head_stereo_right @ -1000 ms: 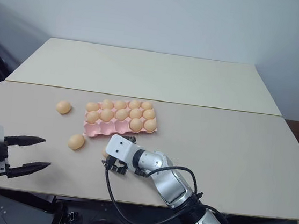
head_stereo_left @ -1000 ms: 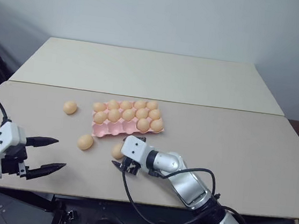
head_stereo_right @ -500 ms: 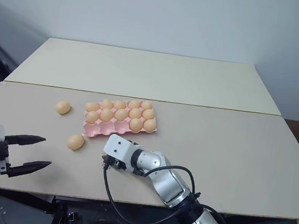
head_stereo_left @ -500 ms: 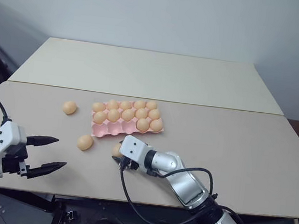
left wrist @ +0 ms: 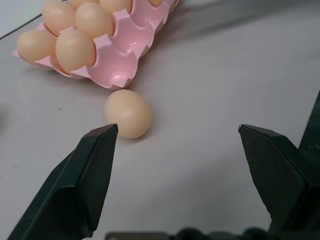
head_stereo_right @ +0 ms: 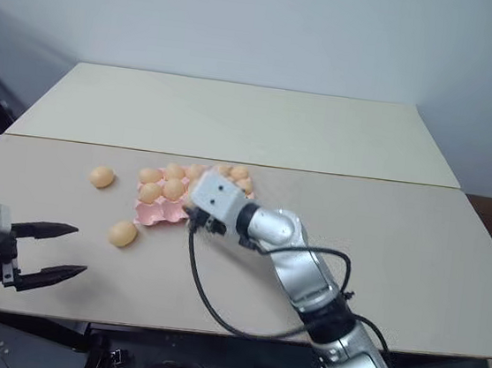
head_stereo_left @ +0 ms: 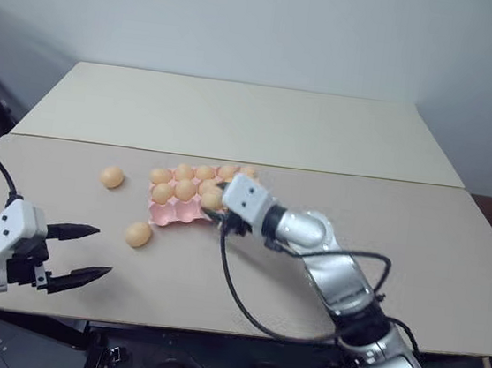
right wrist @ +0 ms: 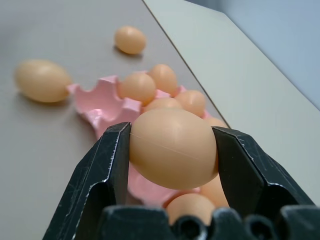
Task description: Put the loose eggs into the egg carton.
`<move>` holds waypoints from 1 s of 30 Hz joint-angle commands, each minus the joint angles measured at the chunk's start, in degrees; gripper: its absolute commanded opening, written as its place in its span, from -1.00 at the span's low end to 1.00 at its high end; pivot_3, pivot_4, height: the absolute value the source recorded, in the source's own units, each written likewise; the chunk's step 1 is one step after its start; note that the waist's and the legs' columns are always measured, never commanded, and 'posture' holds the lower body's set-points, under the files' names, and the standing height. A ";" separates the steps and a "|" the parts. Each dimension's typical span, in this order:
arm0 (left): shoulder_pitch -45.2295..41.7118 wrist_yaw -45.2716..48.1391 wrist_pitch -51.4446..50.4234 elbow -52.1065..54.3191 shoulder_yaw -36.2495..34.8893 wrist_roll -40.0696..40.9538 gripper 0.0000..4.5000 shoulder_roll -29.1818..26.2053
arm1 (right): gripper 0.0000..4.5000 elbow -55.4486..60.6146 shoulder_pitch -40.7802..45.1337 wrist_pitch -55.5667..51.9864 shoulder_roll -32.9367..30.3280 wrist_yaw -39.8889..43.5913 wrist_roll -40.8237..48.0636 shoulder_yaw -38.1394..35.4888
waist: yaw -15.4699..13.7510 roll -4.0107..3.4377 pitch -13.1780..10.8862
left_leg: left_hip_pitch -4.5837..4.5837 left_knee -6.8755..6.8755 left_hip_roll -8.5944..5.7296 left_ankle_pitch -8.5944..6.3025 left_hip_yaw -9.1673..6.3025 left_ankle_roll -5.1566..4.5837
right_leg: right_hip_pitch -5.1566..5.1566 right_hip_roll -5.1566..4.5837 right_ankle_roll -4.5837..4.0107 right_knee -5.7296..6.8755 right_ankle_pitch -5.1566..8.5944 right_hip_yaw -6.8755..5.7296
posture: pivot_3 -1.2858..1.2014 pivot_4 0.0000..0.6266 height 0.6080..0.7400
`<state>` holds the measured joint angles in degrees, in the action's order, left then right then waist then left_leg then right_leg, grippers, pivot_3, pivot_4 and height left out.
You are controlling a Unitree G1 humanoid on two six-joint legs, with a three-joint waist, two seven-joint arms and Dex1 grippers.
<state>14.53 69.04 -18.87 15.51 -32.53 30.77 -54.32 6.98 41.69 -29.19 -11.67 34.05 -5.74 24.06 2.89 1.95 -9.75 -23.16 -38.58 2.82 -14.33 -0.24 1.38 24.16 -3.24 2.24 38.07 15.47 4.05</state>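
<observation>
Both head views look down and forward over the tabletop (head_stereo_left: pixel 381 244) from up high, pretty much the same shot. The left wrist cam sits low behind the left pincer (left wrist: pixel 180 145), staring close along its fingers at the egg carton (left wrist: pixel 125 45) just ahead. The right wrist cam hugs the right pincer (right wrist: pixel 172 150), carton right beyond it.

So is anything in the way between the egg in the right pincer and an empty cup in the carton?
Nothing visible. The right pincer holds an egg above the egg carton, whose near row still shows empty pink cups. The eggs already seated sit in other cups.
</observation>
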 commanded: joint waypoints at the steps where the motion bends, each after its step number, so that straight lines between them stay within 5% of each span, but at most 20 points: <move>1: 0.56 0.21 0.56 1.79 -1.03 0.44 0.86 0.05 | 0.12 -3.31 1.75 3.52 1.29 -1.48 -1.23 0.06 | -0.07 0.00 0.00 | -0.03 0.00 0.00 0.00 0.00 0.00 | 0.02 -0.01 0.00 -0.01 0.00 0.00 | 0.03 -0.52 1.00; 10: 0.70 -0.54 0.57 2.47 -0.98 0.54 0.86 0.35 | 0.12 -11.56 3.73 9.02 3.68 -0.74 -2.69 1.14 | -0.04 -0.01 0.00 | -0.01 0.00 0.00 0.01 0.00 0.02 | 0.04 0.00 0.00 0.03 0.00 0.00 | 0.03 -0.52 1.00; 17: 0.54 -0.85 0.52 2.88 -0.63 0.68 0.86 0.76 | 0.96 -13.88 4.27 9.77 4.73 -1.35 -3.46 0.45 | 0.09 -0.01 0.00 | -0.03 0.00 0.00 0.01 0.00 0.02 | 0.04 -0.01 0.00 0.03 0.00 0.00 | 0.03 -0.52 1.00; 23: 0.21 -0.87 0.65 2.80 -0.47 0.72 0.86 0.73 | 0.96 -8.98 3.60 8.13 3.63 -0.49 -2.74 -0.94 | 0.28 -0.01 -0.01 | -0.04 0.00 0.00 0.01 -0.01 0.02 | 0.04 -0.01 0.00 0.03 0.00 0.00 | 0.03 -0.52 1.00; 30: -0.86 -0.96 0.43 3.55 -1.21 2.25 0.86 1.35 | 0.96 12.30 -4.65 0.94 -5.50 8.30 5.05 -6.16 | -0.50 -0.01 0.00 | -0.08 0.00 -0.01 0.01 -0.04 0.02 | 0.02 -0.05 0.00 -0.01 0.00 -0.03 | 0.03 -0.52 1.00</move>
<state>14.05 68.18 -18.89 17.41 -32.54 31.74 -53.13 13.65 37.70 -26.46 -15.99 40.11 -3.49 20.80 2.39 1.95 -9.75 -23.24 -38.59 2.79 -14.32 -0.27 1.40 24.16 -3.30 2.24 38.05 15.46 4.01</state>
